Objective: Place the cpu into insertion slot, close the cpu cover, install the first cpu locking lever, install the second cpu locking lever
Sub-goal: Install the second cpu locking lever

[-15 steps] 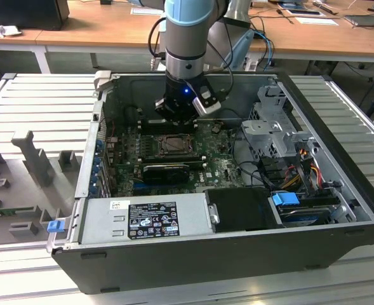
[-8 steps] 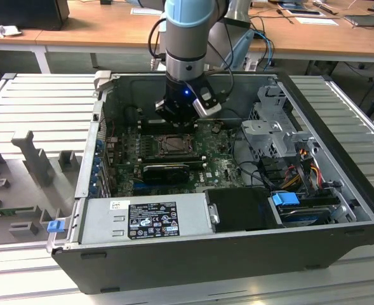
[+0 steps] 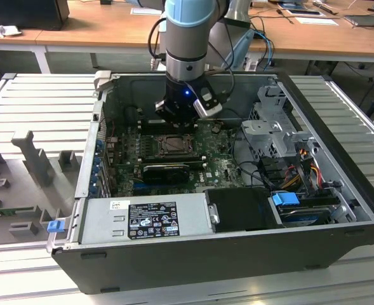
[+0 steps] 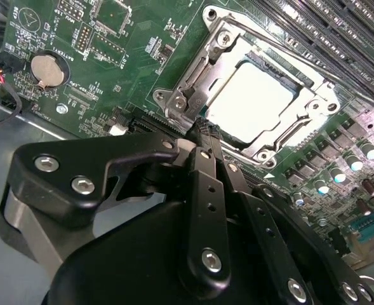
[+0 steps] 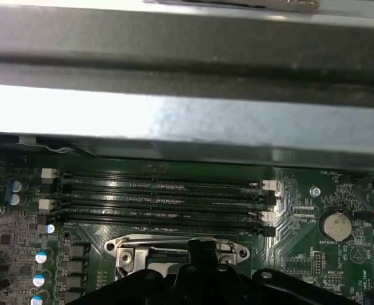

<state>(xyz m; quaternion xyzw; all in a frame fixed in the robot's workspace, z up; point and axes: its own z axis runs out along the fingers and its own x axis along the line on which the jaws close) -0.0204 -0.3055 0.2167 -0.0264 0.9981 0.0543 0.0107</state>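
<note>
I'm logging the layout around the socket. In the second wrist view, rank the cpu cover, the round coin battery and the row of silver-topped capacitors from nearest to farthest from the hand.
1. The cpu cover, right at the tip of the hand.
2. The capacitors, beside the socket.
3. The coin battery, off at the board's corner.

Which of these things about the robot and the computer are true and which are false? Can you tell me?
1. The cpu lies in the insertion slot. True.
2. The cpu cover stands straight up, open. False: it lies flat around the chip.
3. The gripper is shut, with nothing between its fingertips. True.
4. The gripper hangs over the blue clip by the drives. False: it is at the edge of the socket.
5. A round coin battery sits on the green board. True.
</note>
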